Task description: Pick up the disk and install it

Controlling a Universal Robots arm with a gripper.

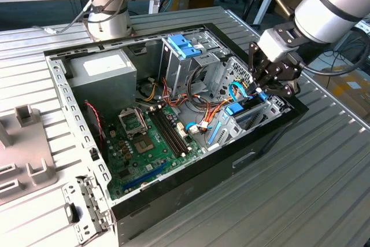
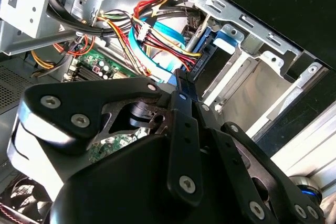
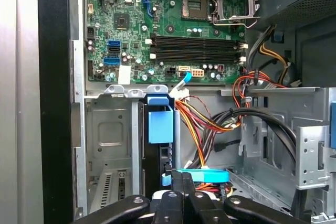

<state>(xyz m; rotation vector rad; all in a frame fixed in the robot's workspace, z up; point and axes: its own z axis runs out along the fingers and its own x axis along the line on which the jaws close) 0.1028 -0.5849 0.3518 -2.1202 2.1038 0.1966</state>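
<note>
- A ribbed grey metal desk (image 1: 324,189) carries an open black desktop computer case (image 1: 191,195); more benches and cables stand behind it in the exterior view.
- Inside the case, toward the exterior view's left, sit a grey boxy power supply (image 1: 104,70) and a green motherboard (image 1: 147,143). A metal drive cage with a light-blue plastic top (image 1: 184,47) rises at the back.
- The black gripper (image 1: 267,85) on the white-and-grey arm hangs over the case's corner bay at the exterior view's right.
- The disk (image 3: 160,150), a dark drive with a blue plastic rail tab, stands on edge in its metal bay slot; the first wrist view shows this straight down, just ahead of the jaws.
- The jaws are drawn nearly together, with nothing visibly between them.
- The second wrist view shows red, yellow and orange wires (image 2: 163,40) and a flat blue cable beside the blue rail (image 2: 223,40).
</note>
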